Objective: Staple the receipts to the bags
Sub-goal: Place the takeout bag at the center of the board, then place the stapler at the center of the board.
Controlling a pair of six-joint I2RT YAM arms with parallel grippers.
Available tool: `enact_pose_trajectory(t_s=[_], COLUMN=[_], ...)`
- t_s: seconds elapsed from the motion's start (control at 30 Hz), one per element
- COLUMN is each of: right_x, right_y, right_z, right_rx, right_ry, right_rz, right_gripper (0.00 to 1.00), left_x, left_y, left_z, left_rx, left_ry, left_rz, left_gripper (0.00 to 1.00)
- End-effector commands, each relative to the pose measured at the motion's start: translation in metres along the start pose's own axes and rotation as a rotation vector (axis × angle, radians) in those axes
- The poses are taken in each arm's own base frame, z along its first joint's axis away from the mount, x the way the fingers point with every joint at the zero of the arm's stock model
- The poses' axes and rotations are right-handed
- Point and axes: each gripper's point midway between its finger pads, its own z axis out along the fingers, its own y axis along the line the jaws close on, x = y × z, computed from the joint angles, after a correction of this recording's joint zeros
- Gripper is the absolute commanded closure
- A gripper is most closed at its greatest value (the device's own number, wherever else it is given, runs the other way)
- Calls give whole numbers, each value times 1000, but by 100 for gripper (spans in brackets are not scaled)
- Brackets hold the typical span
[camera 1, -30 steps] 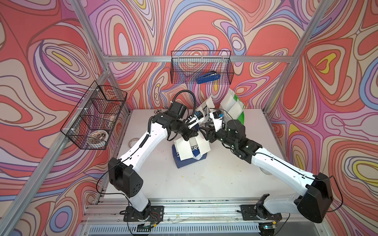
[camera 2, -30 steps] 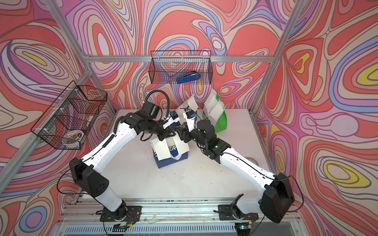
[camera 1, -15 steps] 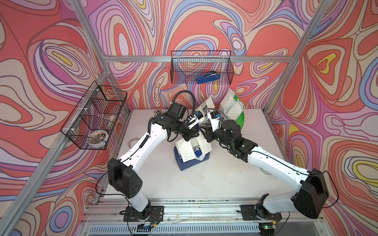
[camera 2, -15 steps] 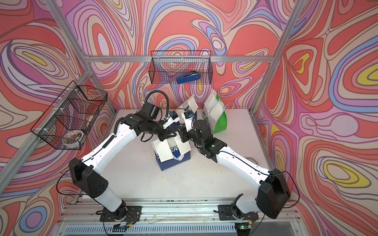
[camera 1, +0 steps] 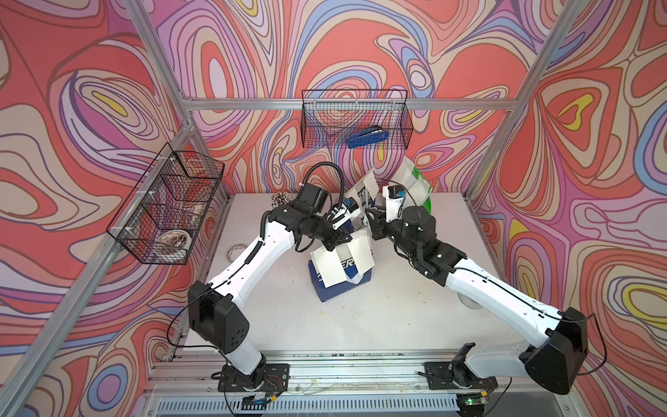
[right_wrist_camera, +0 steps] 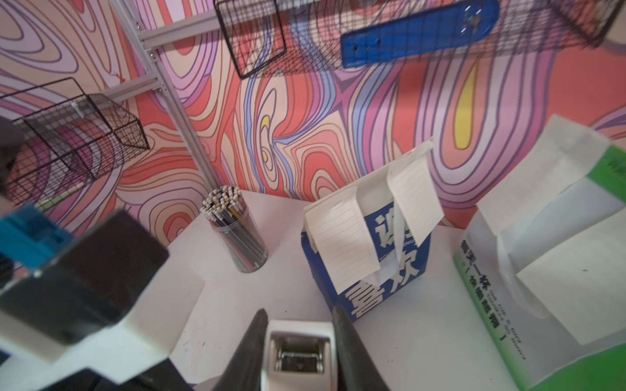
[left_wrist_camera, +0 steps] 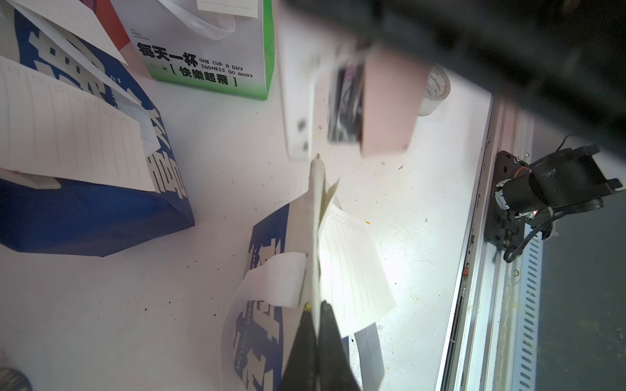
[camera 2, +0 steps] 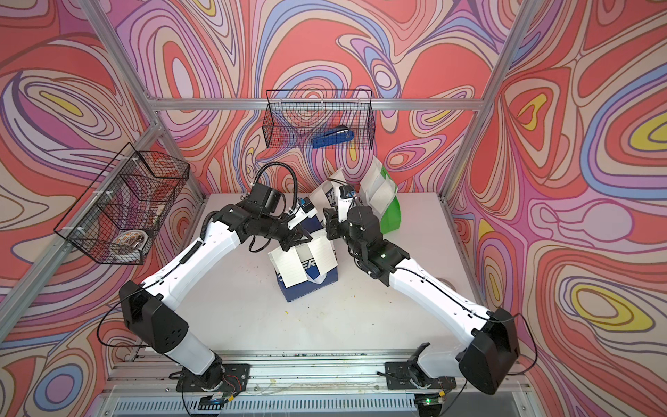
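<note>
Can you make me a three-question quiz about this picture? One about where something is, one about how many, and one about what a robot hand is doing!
1. Where is the blue stapler?
A. In the wire basket on the back wall
B. Flat on the table
C. Inside a bag

2. How many paper bags are there?
A. One
B. Two
C. Three

3. What is the left gripper doing?
A. Hanging wide open
B. Pinching the top edge of the front blue bag
C. Holding a cup of pencils

Answers:
1. A, because the stapler lies behind the basket's black mesh, up off the table.
2. C, because there is the front blue bag, a back blue bag and a green bag.
3. B, because its wrist view shows both fingers closed on the bag's paper edge.
</note>
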Motion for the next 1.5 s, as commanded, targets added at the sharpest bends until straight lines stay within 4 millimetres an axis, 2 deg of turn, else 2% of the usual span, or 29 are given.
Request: enact_pose_trajectory(t_s=[0.0,0.1,0.17,0.27,0.4,0.47,0.6,0.67,0.77,0.83,0.97,1.07,1.2,1.27,1.37,1.47], right_x=[-9,20,48,93,154,185,229,249,276,288,303,312,325,333,341,342], right_y=[-41,-79,-102,-123,-145,-157,-175,-180,-180,-181,-195,-202,-205,-207,-210,-212], right_z=[-13,-20,-29,-46,-67,-77,-88,-89,-85,-85,-88,-88,-85,-85,-84,-83], right_rx=[150,278,363,455,535,576,664,692,676,677,727,746,742,751,760,771], right_ry=[18,168,305,480,630,690,752,787,831,856,906,921,932,959,973,957], right_rz=[20,76,106,144,251,333,430,461,514,537,494,476,495,486,481,486], right_gripper=[87,92,95,95,96,98,99,99,99,99,98,97,95,92,83,80], left_x=[-19,-21,-24,-27,-40,-54,-84,-88,-82,-71,-47,-39,-40,-47,-63,-81], left_y=[-10,-17,-17,-16,-16,-18,-7,-3,9,22,33,44,50,53,50,45], left_z=[-14,-14,-13,-13,-10,-7,0,7,21,29,32,40,47,46,34,13], left_rx=[12,50,55,50,72,109,123,139,118,81,99,57,35,8,-30,-98], left_ry=[-82,-97,-110,-111,-149,-195,-235,-228,-181,-98,52,83,53,24,-49,-172], left_rz=[117,175,214,286,373,392,339,366,423,462,463,463,458,448,444,431], left_gripper=[100,100,100,100,100,100,100,100,100,100,100,100,99,75,62,56])
